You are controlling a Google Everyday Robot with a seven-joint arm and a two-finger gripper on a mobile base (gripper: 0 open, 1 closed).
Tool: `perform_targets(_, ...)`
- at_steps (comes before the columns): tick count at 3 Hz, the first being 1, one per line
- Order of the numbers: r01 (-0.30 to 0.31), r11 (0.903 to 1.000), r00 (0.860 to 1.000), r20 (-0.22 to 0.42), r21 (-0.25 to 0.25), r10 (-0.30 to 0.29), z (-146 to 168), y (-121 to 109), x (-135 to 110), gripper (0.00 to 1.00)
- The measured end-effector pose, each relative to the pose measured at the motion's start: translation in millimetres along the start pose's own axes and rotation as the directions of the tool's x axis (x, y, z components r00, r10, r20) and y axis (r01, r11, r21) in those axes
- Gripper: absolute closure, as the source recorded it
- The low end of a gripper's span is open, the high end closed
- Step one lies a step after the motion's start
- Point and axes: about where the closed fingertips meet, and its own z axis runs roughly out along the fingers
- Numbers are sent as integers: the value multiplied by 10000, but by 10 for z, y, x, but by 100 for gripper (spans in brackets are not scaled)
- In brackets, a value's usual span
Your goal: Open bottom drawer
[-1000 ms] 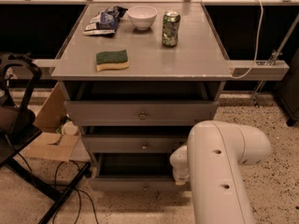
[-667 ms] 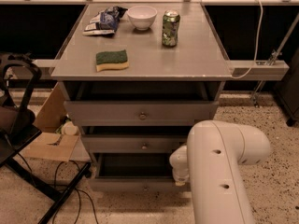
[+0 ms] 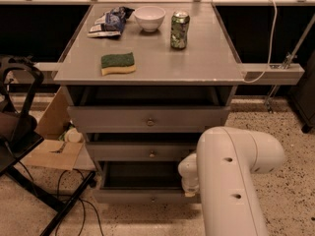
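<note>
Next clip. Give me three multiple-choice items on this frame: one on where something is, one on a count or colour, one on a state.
1. Where is the gripper?
A. Raised high above everything.
B. At the far left of the picture.
C. Low, by the right end of the bottom drawer, mostly hidden behind the arm.

2. How many drawer fronts are stacked under the tabletop?
A. Two.
B. Three.
C. Five.

3. What state is the bottom drawer in?
A. Pulled out, inside showing.
B. Shut flush.
C. Taken out entirely.

Answers:
1 C: the arm's end sits at that drawer's right corner.
2 B: three grey fronts, each with a small knob.
3 A: its dark inside shows behind the front.
</note>
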Motion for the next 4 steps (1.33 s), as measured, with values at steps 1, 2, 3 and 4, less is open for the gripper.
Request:
perform_targets(1, -12, 9997, 9999, -105, -248, 10, 17, 70, 38, 100)
perform_targets(2, -13, 9997, 9999, -105, -249, 10, 8, 69, 12, 97)
perform_targets(3, -13, 9997, 9999, -106, -249, 10, 8, 69, 12, 73)
perform_targets(4, -13, 9997, 9999, -106, -249, 10, 8, 69, 12, 50)
